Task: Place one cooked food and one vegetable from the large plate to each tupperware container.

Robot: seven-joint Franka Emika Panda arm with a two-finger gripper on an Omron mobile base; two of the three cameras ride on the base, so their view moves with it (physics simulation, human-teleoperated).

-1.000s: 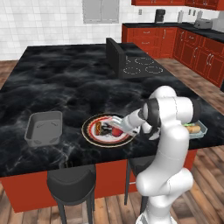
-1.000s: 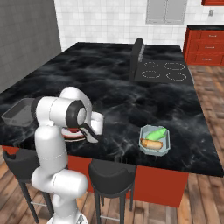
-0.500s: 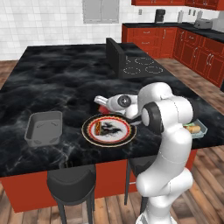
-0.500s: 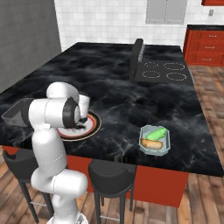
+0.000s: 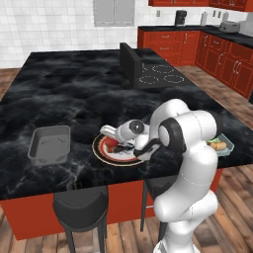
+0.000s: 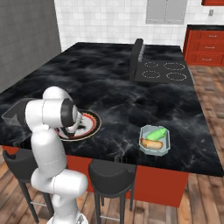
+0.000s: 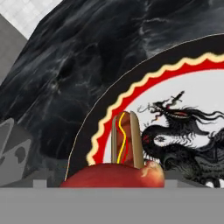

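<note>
The large plate sits at the near counter edge between 2 tubs, holding a hot dog, gripper low above, closed on a red tomato, probably taking it to the empty grey container.

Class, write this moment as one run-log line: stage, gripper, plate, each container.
stage: over plate | gripper: closed, holding red item | plate: hot dog | green tub: hot dog, green vegetable | grey tub: no food
</note>
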